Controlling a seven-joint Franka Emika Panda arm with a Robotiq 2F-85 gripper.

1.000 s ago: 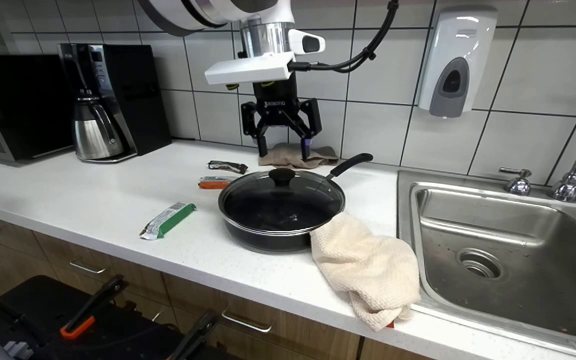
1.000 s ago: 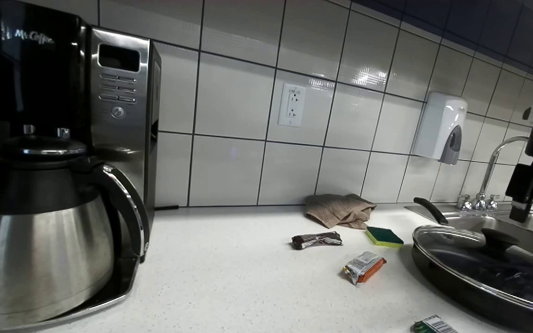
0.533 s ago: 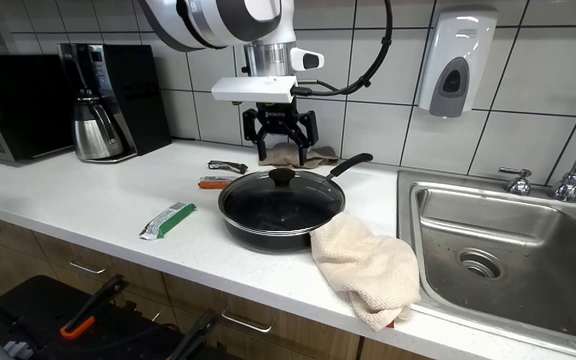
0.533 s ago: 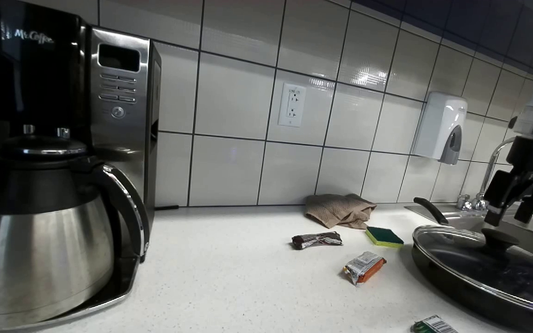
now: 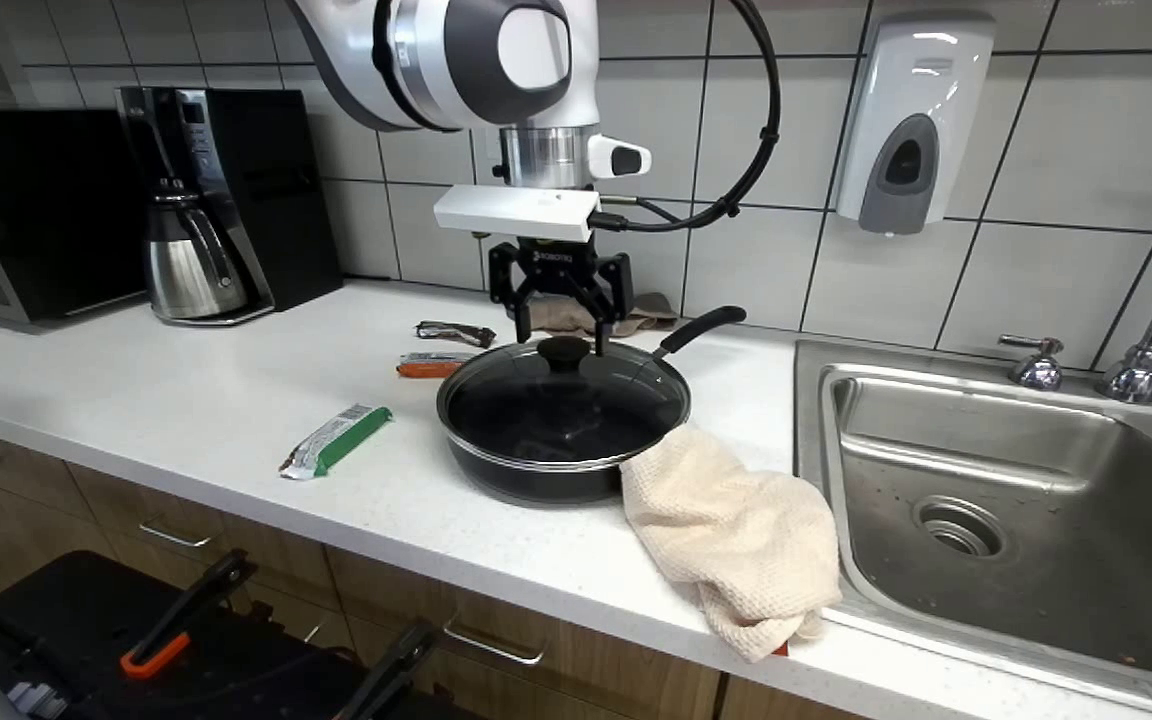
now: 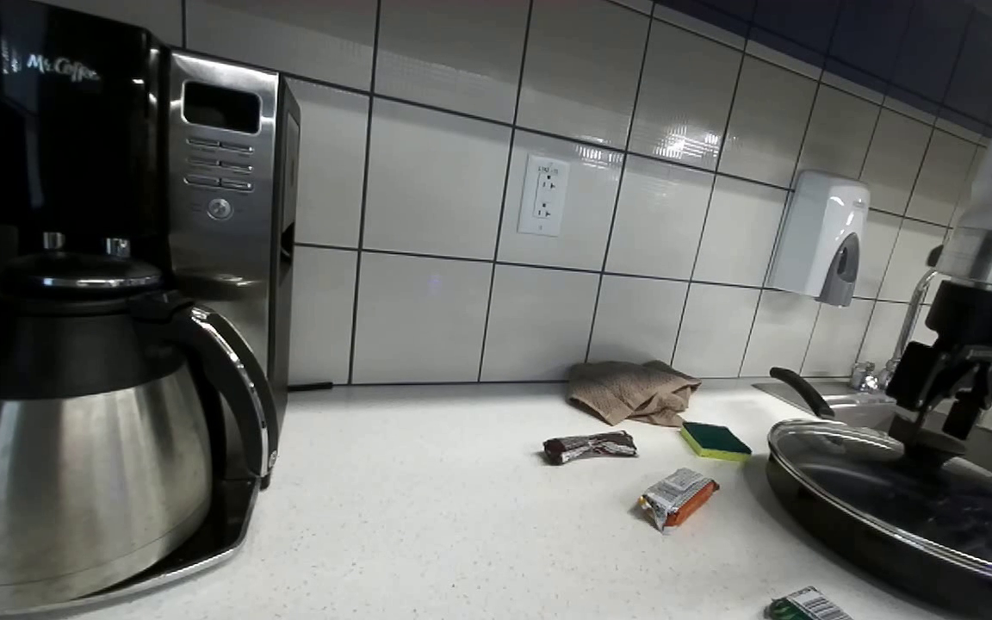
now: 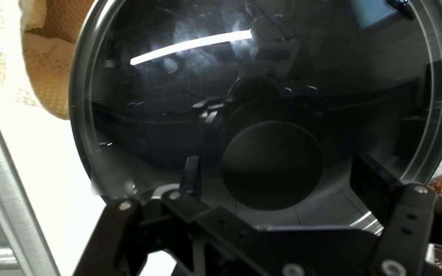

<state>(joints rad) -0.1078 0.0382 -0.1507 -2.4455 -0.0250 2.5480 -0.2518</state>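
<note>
In the wrist view, you saw the glass lid [image 7: 267, 69] cut off at 12 o'clock; your gripper [image 7: 276, 168] hid part of its 6 o'clock side, and near 8 o'clock it was blurred. In an exterior view, the 3 o'clock edge cut the pan [image 6: 845, 536], and the 6 o'clock edge the green wrapper [image 6: 809, 605]. At 5 o'clock of the beige towel [image 5: 736, 545], the red thing [image 5: 782, 650] showed too little for you to name.

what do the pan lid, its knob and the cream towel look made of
Pan lid: glossy and see-through, likely glass, going by the bright, sharp reflections in the wrist view.
Knob: matte black with a faint sheen, probably plastic.
Cream towel: soft-looking woven cloth, perhaps cotton, from its waffle-like texture and loose folds.
</note>
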